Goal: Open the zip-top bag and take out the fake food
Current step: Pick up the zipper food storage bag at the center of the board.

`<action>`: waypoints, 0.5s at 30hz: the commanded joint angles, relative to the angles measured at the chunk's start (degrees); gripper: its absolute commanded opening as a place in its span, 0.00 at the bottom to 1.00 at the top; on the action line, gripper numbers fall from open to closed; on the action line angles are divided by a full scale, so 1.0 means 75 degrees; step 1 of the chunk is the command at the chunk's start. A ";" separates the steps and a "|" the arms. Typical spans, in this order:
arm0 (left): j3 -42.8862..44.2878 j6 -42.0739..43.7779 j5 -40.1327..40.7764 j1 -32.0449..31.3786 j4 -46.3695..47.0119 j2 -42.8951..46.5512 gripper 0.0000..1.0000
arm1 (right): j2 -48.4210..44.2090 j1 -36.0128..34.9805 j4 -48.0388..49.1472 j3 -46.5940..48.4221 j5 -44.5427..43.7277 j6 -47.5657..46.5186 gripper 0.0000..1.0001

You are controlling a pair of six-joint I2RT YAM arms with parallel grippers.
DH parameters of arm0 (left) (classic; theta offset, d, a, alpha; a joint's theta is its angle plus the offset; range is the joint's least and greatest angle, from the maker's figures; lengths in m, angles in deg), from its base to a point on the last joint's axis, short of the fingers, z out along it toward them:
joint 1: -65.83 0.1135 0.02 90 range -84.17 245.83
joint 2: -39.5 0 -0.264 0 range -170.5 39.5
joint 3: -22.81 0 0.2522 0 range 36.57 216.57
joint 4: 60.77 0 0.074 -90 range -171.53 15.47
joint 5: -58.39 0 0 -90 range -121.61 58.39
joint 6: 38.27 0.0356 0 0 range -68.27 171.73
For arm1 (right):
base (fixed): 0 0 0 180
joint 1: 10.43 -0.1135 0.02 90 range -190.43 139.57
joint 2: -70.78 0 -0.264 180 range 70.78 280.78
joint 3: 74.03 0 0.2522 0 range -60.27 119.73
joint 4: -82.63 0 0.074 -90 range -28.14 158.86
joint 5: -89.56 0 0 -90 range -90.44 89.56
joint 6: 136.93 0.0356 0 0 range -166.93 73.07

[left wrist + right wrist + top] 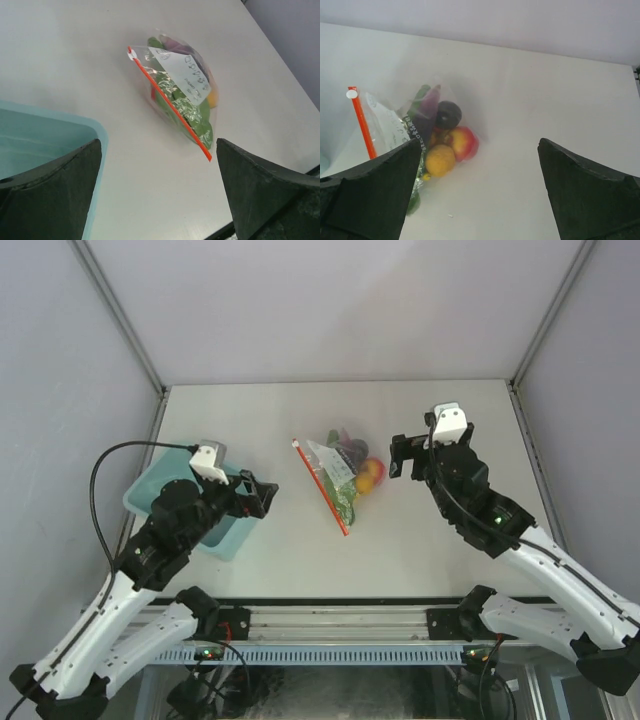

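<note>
White counter (pixel 450 550), boxed in by pale grey walls, carries everything. At its middle lies the zip-top bag (pixel 338 472), flat on its side. Its red-orange zip strip (pixel 322 487) runs on a slant along the edge facing the left arm, with the small white slider (pixel 296 443) at the strip's far end. The fake food (pixel 366 476) is bunched in the belly of the bag on the right arm's side. A red apple, a yellow-orange fruit, a dark purple piece and green pieces show through the crinkled plastic. The bag looks sealed with everything inside, so opening it is the step in hand.

Left jaws stand wide apart and empty above the counter, just past the corner of the light blue bin (pixel 150 495) and near the strip. Right jaws are likewise spread and empty, near the food side, touching nothing.

To do it well, I judge the right arm should pin the bag. It should pinch plastic close under the strip rather than the lumpy fruit, which would roll. The left can then take the slider squarely and draw it along the strip's own slanted line toward the near end. Pulling off that line would likely drag the light bag across the smooth counter.
</note>
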 commanded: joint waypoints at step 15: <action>0.3198 -0.0015 -0.0250 -0.0842 -0.0020 -0.1897 1.00 | -0.0220 0.0335 -0.1880 0.2320 0.1588 -0.0097 0.99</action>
